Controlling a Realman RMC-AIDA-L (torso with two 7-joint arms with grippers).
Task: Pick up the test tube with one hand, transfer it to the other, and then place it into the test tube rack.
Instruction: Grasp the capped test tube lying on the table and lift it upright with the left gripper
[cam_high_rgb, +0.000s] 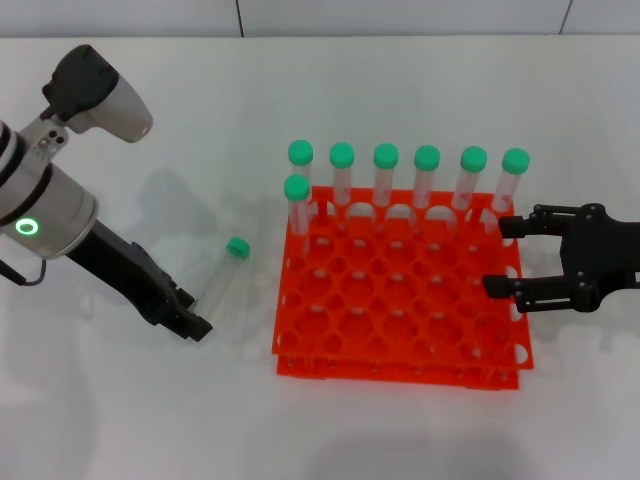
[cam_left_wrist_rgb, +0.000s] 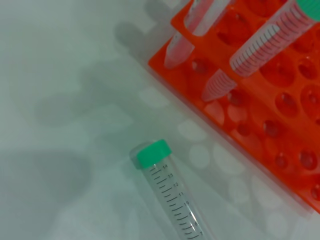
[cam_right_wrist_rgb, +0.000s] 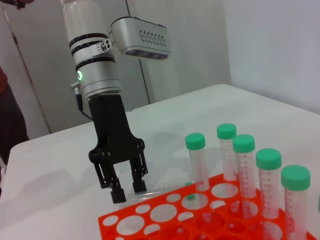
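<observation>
The pick-up is in hand: the test tube (cam_high_rgb: 222, 273) lies left of the test tube rack (cam_high_rgb: 400, 300), not yet grasped. The left gripper (cam_high_rgb: 190, 322), fingers narrowly parted, is held just beside it and must be lowered around it; the right gripper (cam_high_rgb: 505, 257) is held wide open at the rack's right edge.

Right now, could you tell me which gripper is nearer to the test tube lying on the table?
The left gripper: it sits open just beside the test tube, near its lower end. The right gripper, also open, waits on the far side of the test tube rack.
</observation>
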